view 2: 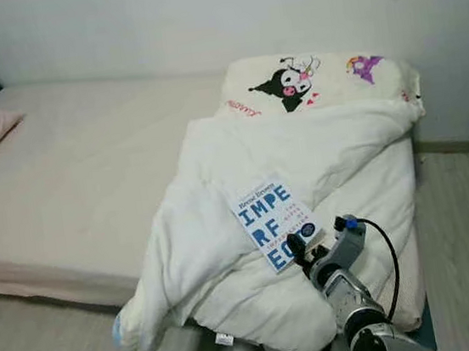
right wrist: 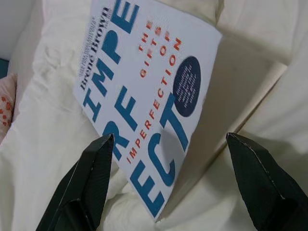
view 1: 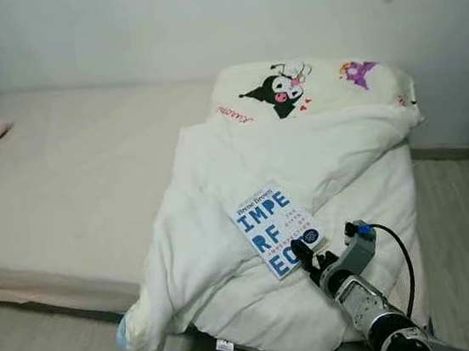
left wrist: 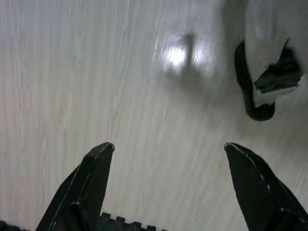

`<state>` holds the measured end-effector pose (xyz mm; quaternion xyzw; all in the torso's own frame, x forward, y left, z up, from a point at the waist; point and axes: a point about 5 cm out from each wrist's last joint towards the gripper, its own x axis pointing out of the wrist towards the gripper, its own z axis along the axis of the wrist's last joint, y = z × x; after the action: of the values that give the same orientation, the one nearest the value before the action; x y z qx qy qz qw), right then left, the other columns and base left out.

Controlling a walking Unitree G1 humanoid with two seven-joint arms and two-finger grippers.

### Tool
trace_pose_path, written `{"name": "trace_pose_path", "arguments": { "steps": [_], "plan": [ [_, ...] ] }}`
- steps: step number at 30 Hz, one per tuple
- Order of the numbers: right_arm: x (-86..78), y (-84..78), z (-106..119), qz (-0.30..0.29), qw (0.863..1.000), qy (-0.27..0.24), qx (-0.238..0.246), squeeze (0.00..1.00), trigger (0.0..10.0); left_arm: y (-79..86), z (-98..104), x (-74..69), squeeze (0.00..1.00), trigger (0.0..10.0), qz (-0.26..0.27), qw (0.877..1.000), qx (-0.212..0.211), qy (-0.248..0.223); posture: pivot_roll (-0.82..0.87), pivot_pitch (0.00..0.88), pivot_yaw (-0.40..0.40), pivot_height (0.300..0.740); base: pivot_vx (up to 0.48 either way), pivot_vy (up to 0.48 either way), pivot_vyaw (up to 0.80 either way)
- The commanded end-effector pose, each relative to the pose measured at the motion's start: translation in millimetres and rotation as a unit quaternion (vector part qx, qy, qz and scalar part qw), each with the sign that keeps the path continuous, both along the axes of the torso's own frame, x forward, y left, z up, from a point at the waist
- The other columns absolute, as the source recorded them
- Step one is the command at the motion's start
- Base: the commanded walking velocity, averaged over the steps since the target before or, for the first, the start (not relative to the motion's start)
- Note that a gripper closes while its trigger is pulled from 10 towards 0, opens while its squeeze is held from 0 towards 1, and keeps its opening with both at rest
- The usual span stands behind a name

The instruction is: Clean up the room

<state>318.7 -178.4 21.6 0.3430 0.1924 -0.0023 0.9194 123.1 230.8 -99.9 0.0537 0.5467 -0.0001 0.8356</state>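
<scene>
Right gripper (view 1: 304, 260) stands spread wide at the near corner of the book (view 1: 274, 229), one finger to each side, gripping nothing; left gripper (left wrist: 166, 159) hangs equally wide over pale wood-grain floor (left wrist: 96, 72), empty. The book lies flat on a rumpled white duvet (view 1: 224, 228) on the bed (view 1: 72, 178), cartoon-print pillow (view 1: 309, 85) beyond against the wall. Cover reads "Brené Brown", "THE GIFTS OF IMPERFECTION".

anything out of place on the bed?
Yes. A white paperback book with blue lettering lies askew on the rumpled white duvet, which is bunched up and spilling over the mattress edge towards the floor. The right hand, fingers open, is at the book's near corner.
</scene>
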Motion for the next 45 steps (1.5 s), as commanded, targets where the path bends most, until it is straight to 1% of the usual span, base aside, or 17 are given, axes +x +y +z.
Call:
{"name": "trace_pose_path", "arguments": {
  "steps": [1, 2, 5, 8, 9, 13, 17, 21, 22, 23, 24, 25, 27, 28, 31, 35, 45],
  "plan": [
    [-3.3, 5.5, -5.5, -0.001, 1.0, 0.017, 0.012, 0.0, 10.0, 11.7, 0.3, -8.4, 0.0, 10.0, -0.004, 1.0, 0.017, 0.012, 0.04, 0.166, 0.12, 0.6, 0.0, 0.0, 0.0],
    [-0.4, 4.0, -2.6, -0.012, 1.0, 0.016, 0.014, 0.0, 10.0, 15.8, 0.0, -13.9, 0.0, 10.0, -0.004, 1.0, 0.021, 0.016, 0.06, 0.194, 0.131, 0.6, 0.0, 0.0, 0.0],
    [-0.4, 4.0, -2.6, -0.012, 1.0, 0.016, 0.014, 0.0, 10.0, 15.8, 0.0, -13.9, 0.0, 10.0, -0.004, 1.0, 0.021, 0.016, 0.06, 0.194, 0.131, 0.6, 0.0, 0.0, 0.0],
    [3.7, 6.4, 1.6, -0.012, 1.0, 0.012, 0.02, 0.0, 10.0, 20.8, 0.1, -20.1, 0.0, 10.0, -0.004, 1.0, 0.024, 0.016, 0.08, 0.224, 0.142, 0.6, 0.0, 0.0, 0.0],
    [3.9, 7.6, 1.4, -0.009, 1.0, 0.016, 0.013, 0.0, 10.0, 21.9, 0.2, -21.3, 0.0, 10.0, -0.005, 1.0, 0.025, 0.015, 0.08, 0.229, 0.145, 0.6, 0.0, 0.0, 0.0],
    [4.0, 7.5, 0.8, -0.015, 1.0, 0.024, 0.011, 0.0, 10.0, 23.4, 0.6, -22.6, 0.0, 10.0, -0.008, 1.0, 0.025, 0.013, 0.08, 0.238, 0.149, 0.6, 0.0, 0.0, 0.0],
    [4.8, 1.9, 1.5, -0.037, 0.999, 0.032, 0.005, 0.0, 10.0, 24.8, 0.9, -23.5, 0.0, 10.0, -0.014, 0.999, 0.027, 0.013, 0.1, 0.246, 0.152, 0.6, 0.0, 0.0, 0.0],
    [8.4, -0.5, 6.1, -0.049, 0.998, 0.022, 0.022, 0.0, 10.0, 25.7, 1.1, -23.9, 0.0, 10.0, -0.015, 0.999, 0.029, 0.012, 0.11, 0.252, 0.158, 0.6, 0.0, 0.0, 0.0],
    [10.0, -0.7, 8.4, -0.052, 0.998, 0.015, 0.03, 0.0, 9.0, 26.0, 1.2, -24.0, 0.0, 10.0, -0.014, 0.999, 0.03, 0.012, 0.11, 0.252, 0.158, 0.6, 0.0, 0.0, 0.0],
    [10.0, -0.7, 8.4, -0.052, 0.998, 0.015, 0.03, 0.0, 9.0, 26.0, 1.2, -24.0, 0.0, 10.0, -0.014, 0.999, 0.03, 0.012, 0.11, 0.252, 0.158, 0.6, 0.0, 0.0, 0.0],
    [12.4, -1.1, 11.8, -0.055, 0.998, 0.004, 0.038, 0.0, 4.1, 26.2, 1.2, -24.1, 0.0, 10.0, -0.014, 0.999, 0.031, 0.012, 0.12, 0.252, 0.159, 0.6, 0.0, 0.0, 0.0],
    [14.6, -1.3, 14.9, -0.057, 0.997, -0.004, 0.044, 0.0, 1.8, 26.3, 1.2, -24.3, 0.0, 10.0, -0.013, 0.999, 0.032, 0.012, 0.12, 0.252, 0.159, 0.6, 0.0, 0.0, 0.0],
    [14.6, -1.3, 14.9, -0.057, 0.997, -0.004, 0.044, 0.0, 1.8, 26.3, 1.2, -24.3, 0.0, 10.0, -0.013, 0.999, 0.032, 0.012, 0.12, 0.252, 0.159, 0.6, 0.0, 0.0, 0.0],
    [17.4, -1.3, 18.8, -0.059, 0.997, -0.015, 0.053, 0.0, 0.0, 26.5, 1.2, -24.5, 0.0, 10.0, -0.012, 0.999, 0.033, 0.012, 0.12, 0.252, 0.157, 0.6, 0.0, 0.0, 0.0],
    [22.6, -3.0, 26.2, -0.064, 0.996, -0.03, 0.061, 0.0, 0.0, 26.4, 1.0, -24.6, 0.0, 10.0, -0.01, 0.999, 0.033, 0.012, 0.13, 0.251, 0.154, 0.6, 0.0, 0.0, 0.0],
    [25.1, -5.8, 29.9, -0.068, 0.995, -0.034, 0.057, 0.0, 0.0, 25.6, 0.9, -24.1, 0.0, 10.0, -0.007, 0.999, 0.033, 0.012, 0.13, 0.25, 0.149, 0.6, 0.0, 0.0, 0.0],
    [28.0, -10.4, 36.0, -0.073, 0.993, -0.055, 0.07, 0.0, 0.0, 23.7, 0.7, -22.4, 0.0, 10.0, -0.004, 1.0, 0.03, 0.009, 0.12, 0.242, 0.142, 0.6, 0.0, 0.0, 0.0]
  ]
}}
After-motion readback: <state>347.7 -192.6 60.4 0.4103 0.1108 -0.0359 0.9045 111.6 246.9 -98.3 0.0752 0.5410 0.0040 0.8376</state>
